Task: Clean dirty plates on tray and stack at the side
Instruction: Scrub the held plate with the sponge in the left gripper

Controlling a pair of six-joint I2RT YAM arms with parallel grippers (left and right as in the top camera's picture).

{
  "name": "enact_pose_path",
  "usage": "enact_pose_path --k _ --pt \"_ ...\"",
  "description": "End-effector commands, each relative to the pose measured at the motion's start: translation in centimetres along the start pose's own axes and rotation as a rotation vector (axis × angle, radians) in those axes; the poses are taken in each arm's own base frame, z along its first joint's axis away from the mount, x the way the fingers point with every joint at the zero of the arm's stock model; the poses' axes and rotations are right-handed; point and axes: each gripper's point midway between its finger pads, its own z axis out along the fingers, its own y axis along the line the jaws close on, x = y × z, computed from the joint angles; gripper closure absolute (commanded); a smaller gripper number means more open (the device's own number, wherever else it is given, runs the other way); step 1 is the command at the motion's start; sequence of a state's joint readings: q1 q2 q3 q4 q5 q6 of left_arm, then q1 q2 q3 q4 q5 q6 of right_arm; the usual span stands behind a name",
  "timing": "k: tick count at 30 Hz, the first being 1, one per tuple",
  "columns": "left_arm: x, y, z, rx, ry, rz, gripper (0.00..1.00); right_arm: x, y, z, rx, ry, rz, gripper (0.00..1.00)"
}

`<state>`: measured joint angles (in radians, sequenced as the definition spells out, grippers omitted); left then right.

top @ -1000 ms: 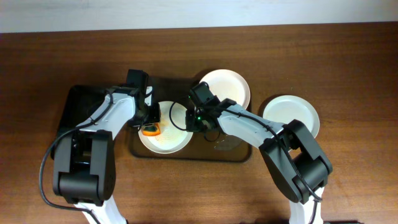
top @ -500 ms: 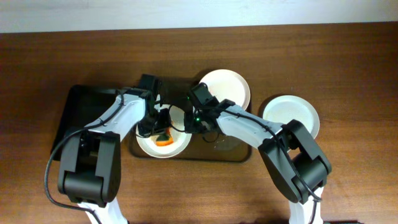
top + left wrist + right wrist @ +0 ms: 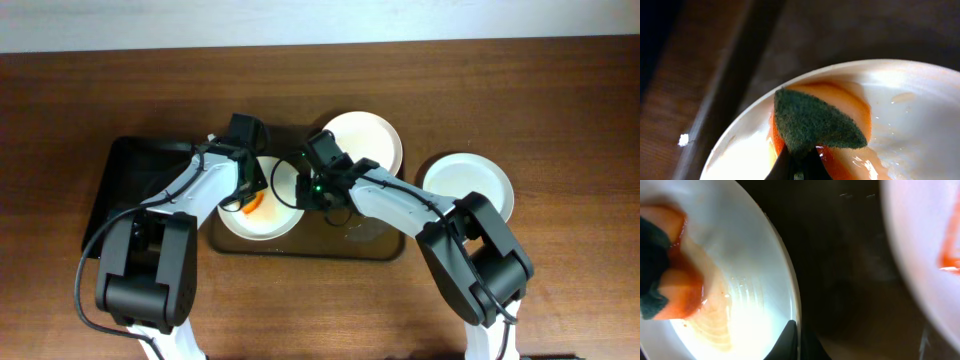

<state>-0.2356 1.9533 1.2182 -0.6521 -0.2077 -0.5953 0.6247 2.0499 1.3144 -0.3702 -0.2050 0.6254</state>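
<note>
A white plate (image 3: 272, 205) with orange sauce smears lies at the left of the smoky tray (image 3: 310, 250). My left gripper (image 3: 246, 200) is shut on an orange sponge with a dark green pad (image 3: 815, 125) and presses it onto this plate (image 3: 920, 115). My right gripper (image 3: 306, 192) is shut on the plate's right rim (image 3: 792, 300). The sponge also shows in the right wrist view (image 3: 665, 285). A second white plate (image 3: 365, 140) with a red smear (image 3: 950, 260) lies at the tray's far right. A third white plate (image 3: 470, 185) lies on the table to the right.
A glossy black tray (image 3: 125, 190) lies on the table left of the smoky tray, under my left arm. Bare wooden table surrounds both trays.
My left gripper has swept the sponge across the plate, from its left part toward the near middle and then back up to the left. The right gripper kept its hold on the rim.
</note>
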Motion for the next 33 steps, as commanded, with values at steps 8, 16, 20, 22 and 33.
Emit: enact_pose_path --k 8,16,20,22,33 --pt "12.6 -2.5 0.8 0.489 0.496 0.634 1.00 0.5 -1.0 0.6 0.034 0.022 -0.005 0.96" --pt "4.0 -1.3 4.7 0.230 0.176 0.323 1.00 0.4 -0.9 0.6 0.031 0.018 -0.005 0.96" --pt "4.7 2.7 4.9 0.007 0.209 0.223 1.00 0.4 -0.9 0.6 0.032 0.017 -0.006 0.96" --pt "7.1 3.9 4.2 -0.022 0.320 0.237 1.00 0.4 -1.0 0.6 0.034 0.015 -0.010 0.96" --pt "7.9 -3.9 0.9 0.587 0.351 0.565 1.00 0.6 -0.8 0.6 0.023 0.027 -0.008 0.96"
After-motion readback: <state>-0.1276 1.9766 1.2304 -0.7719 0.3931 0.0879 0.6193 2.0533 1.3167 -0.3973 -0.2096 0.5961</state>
